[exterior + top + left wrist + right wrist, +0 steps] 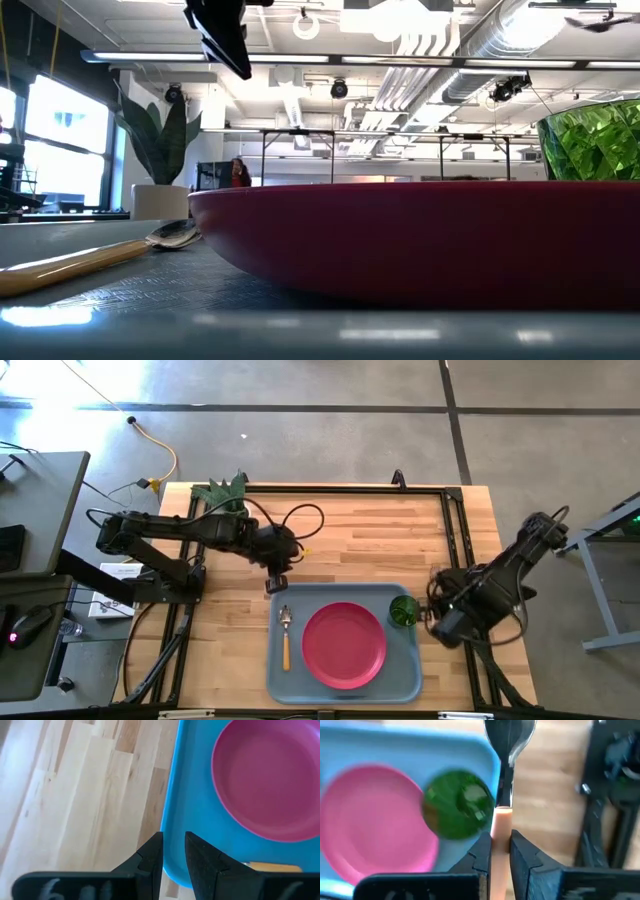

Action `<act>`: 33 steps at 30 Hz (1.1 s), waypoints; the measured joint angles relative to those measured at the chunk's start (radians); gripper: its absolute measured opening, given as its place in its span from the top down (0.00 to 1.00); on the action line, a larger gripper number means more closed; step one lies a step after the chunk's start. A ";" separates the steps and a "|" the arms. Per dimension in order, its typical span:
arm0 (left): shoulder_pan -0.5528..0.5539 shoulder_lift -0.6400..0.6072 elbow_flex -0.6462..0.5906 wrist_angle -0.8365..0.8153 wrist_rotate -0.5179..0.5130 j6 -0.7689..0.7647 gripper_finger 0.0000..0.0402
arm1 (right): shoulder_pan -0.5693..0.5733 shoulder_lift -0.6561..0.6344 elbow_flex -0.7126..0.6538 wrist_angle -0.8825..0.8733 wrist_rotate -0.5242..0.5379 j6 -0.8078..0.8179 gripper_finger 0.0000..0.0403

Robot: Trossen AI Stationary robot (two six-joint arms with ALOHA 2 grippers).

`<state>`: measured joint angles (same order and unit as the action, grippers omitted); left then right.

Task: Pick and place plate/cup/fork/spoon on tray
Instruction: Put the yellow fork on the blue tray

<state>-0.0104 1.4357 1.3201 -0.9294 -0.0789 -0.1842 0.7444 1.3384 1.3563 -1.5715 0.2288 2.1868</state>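
Note:
The blue-grey tray (405, 660) lies at the table's near middle. On it lie the pinkish-red plate (344, 644), the spoon (285, 632) at its left, bowl toward the far side, and the green cup (403, 610) upright at its far right corner. My right gripper (501, 837) is just right of the cup, shut on the fork (509, 750), whose tines are cut off by the picture's edge. My left gripper (277, 584) hangs over the tray's far left corner, fingers a little apart and empty (173, 845). My right gripper pinches the fork's orange handle (501, 820) between its two fingers, close to where the metal neck begins. The fork sticks out ahead of the fingers, in line with them, head foremost. It is lifted clear, over the tray's right rim and the wood beside it.
A potted plant (225, 490) stands at the table's far left. Black frame rails (455, 540) run along the far and right edges. Bare wood (370, 540) lies beyond the tray. A person (240, 172) shows far off in the room.

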 joint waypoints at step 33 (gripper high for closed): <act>0.223 0.000 0.000 0.000 -0.016 0.048 0.83 | -0.868 -0.026 0.000 0.489 0.236 -0.974 0.95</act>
<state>0.2128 1.4357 1.3201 -0.9294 -0.0947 -0.1362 -0.1235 1.3125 1.3563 -1.0828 0.4645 1.2128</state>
